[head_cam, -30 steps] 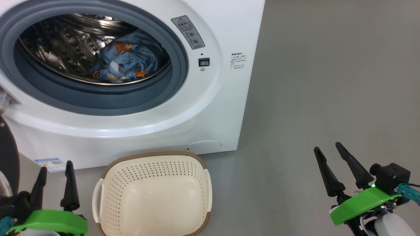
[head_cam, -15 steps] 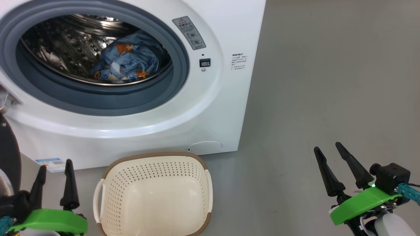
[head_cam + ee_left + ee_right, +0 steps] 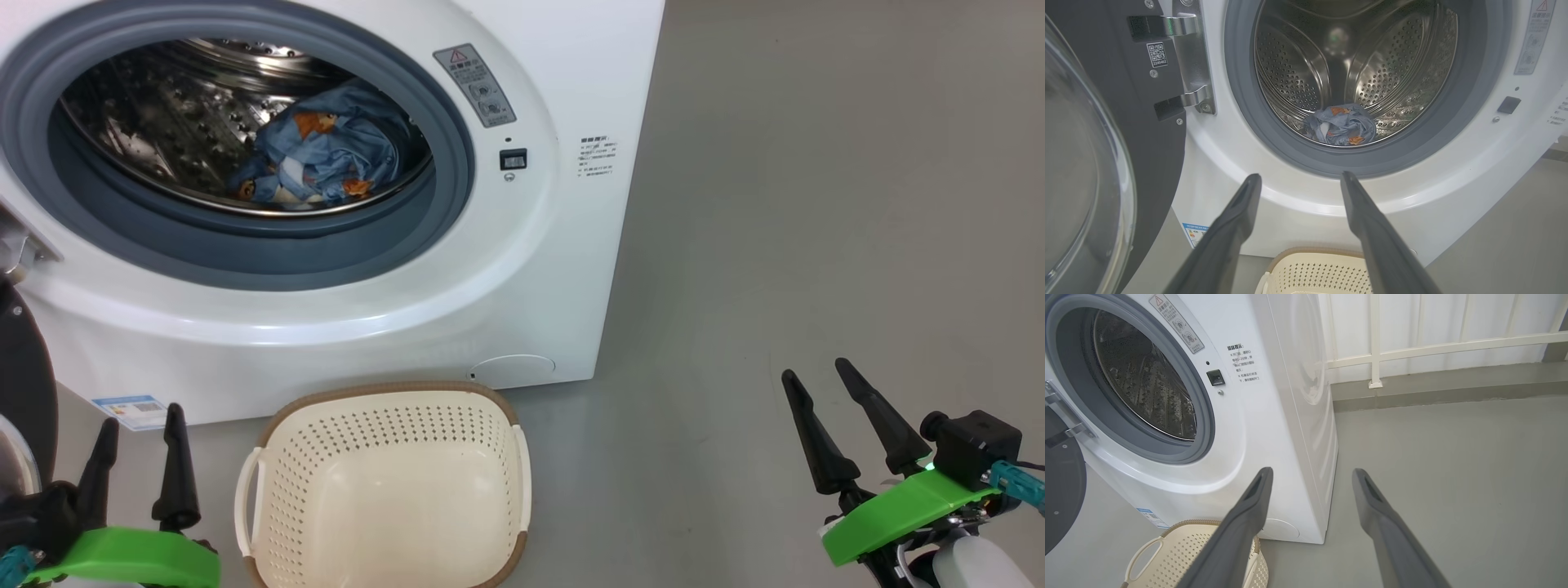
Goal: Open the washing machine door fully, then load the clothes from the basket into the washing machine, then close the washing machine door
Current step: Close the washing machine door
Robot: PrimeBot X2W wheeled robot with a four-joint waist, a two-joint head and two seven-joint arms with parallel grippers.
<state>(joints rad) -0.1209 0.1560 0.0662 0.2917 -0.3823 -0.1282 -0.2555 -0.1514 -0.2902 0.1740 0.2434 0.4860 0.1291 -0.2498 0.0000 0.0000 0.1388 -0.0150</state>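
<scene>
Clothes point(image 3: 314, 159) are lying bunched in the drum point(image 3: 147, 131), its mouth facing 6 o'clock; basket point(image 3: 384, 433) is sitting below at 6, door point(image 3: 24, 367) hanging open at 9. Left gripper point(image 3: 140, 416) and right gripper point(image 3: 815, 369) are gaping wide, holding nothing.

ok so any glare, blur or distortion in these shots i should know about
Head view: sharp, with a soft band of glare on the washing machine front under the opening. Left wrist view: wide-angle bowing, hazy reflections on the door glass, a bright spot on the drum, near fingers soft. Right wrist view: machine's edge curves, drum interior dark.
</scene>
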